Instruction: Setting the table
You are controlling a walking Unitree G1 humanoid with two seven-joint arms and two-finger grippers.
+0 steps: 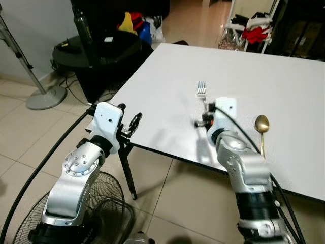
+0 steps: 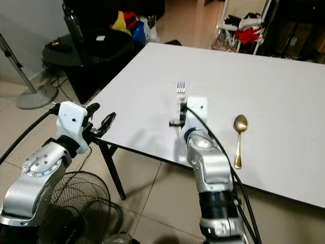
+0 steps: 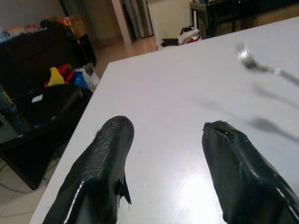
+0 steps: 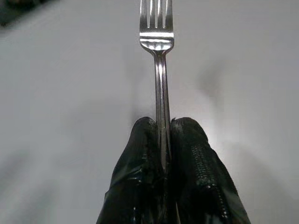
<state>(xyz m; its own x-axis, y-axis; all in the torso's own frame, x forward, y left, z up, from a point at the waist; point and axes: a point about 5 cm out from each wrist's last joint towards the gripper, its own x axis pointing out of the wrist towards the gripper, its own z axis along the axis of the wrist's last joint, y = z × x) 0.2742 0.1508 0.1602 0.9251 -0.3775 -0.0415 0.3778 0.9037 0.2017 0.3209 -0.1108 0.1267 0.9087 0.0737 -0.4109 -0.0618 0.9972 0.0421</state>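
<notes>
Fork (image 4: 158,70), seemingly unbranded, pinched by right gripper (image 4: 166,123) above table (image 1: 284,86).

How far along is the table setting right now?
Done: a gold spoon lies on the white table. In hand: the right pincer is shut on a silver fork, held over the table left of the spoon. Left: setting the fork down. The left pincer is open at the table's edge.

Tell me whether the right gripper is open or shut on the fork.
Shut on it. In the right wrist view the right gripper has both black fingers pressed against the fork handle, tines pointing away over the white table.
</notes>
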